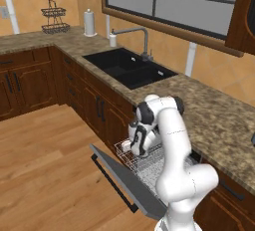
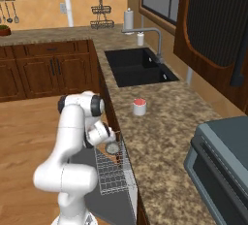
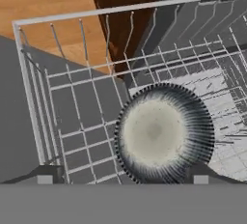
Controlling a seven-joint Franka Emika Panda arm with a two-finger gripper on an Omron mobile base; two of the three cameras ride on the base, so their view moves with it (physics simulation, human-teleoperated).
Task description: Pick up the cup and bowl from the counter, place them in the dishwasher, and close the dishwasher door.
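The grey bowl (image 3: 164,133) with its speckled inside lies upright in the dishwasher's white wire rack (image 3: 72,97), and also shows under my hand (image 2: 113,147). My gripper (image 3: 124,177) hangs just above it, open; the left fingertip (image 3: 46,175) stands well clear of the bowl and the right one is near its rim. The arm reaches down into the rack (image 1: 130,148). The white cup (image 2: 139,106) with its red inside stands on the brown counter (image 2: 160,136), on the near side of the sink. The dishwasher door (image 1: 119,180) is dropped open.
A black sink (image 1: 129,68) with a faucet (image 1: 142,33) is set in the counter beyond the dishwasher. A grey appliance (image 2: 223,161) sits on the counter at the near right. Dark wooden cabinets (image 1: 99,108) flank the rack, with wooden floor (image 1: 45,165) left of the door.
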